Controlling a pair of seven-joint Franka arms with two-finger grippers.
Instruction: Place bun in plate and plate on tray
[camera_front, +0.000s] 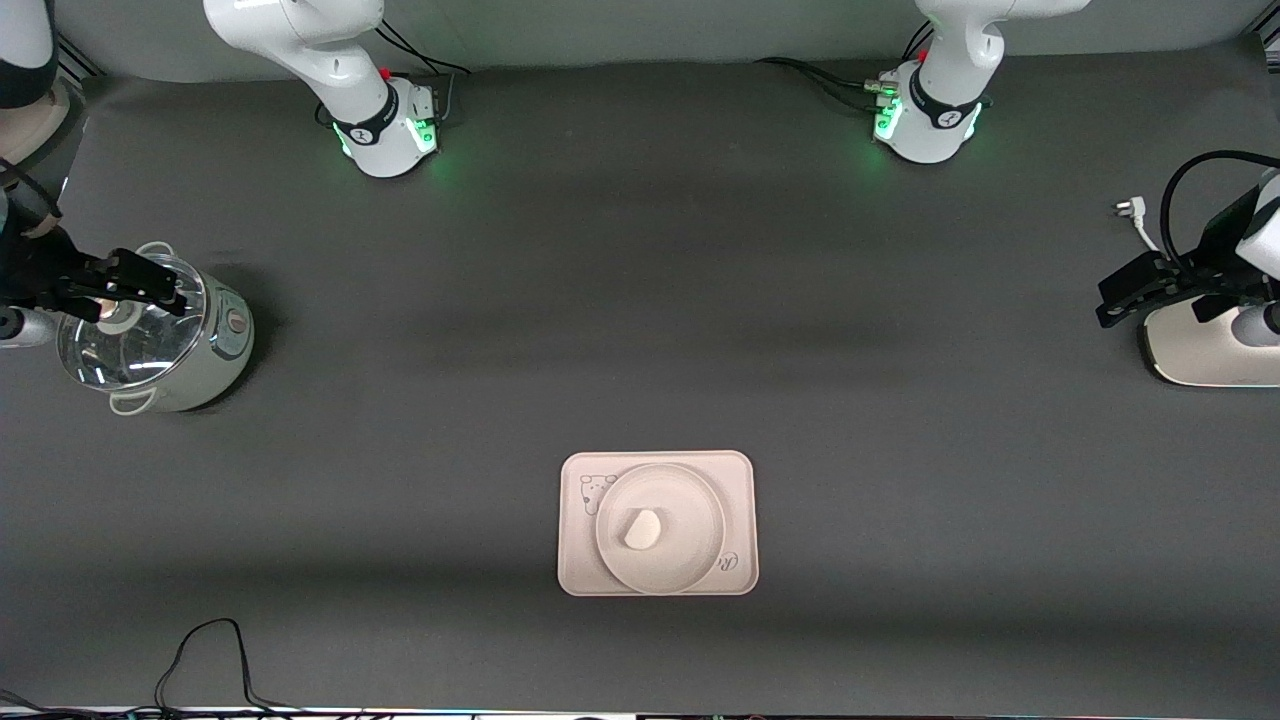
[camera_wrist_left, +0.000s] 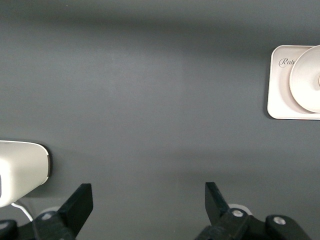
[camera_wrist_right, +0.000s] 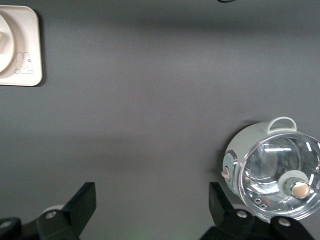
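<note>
The bun (camera_front: 641, 527) lies on the round plate (camera_front: 692, 500), and the plate sits on the rectangular tray (camera_front: 578, 562) near the front camera, midway between the two ends of the table. My right gripper (camera_front: 165, 288) is open and empty, up over the glass-lidded pot at the right arm's end; in the right wrist view (camera_wrist_right: 151, 192) the tray (camera_wrist_right: 30, 47) shows far off. My left gripper (camera_front: 1115, 295) is open and empty at the left arm's end; in the left wrist view (camera_wrist_left: 147, 195) the tray (camera_wrist_left: 280, 100) and plate (camera_wrist_left: 307, 75) show far off.
A pale green pot with a glass lid (camera_front: 215, 340) stands at the right arm's end, also in the right wrist view (camera_wrist_right: 270, 175). A white appliance (camera_front: 1200, 350) stands under my left arm, also in the left wrist view (camera_wrist_left: 20, 170). A black cable (camera_front: 210, 650) lies near the front edge.
</note>
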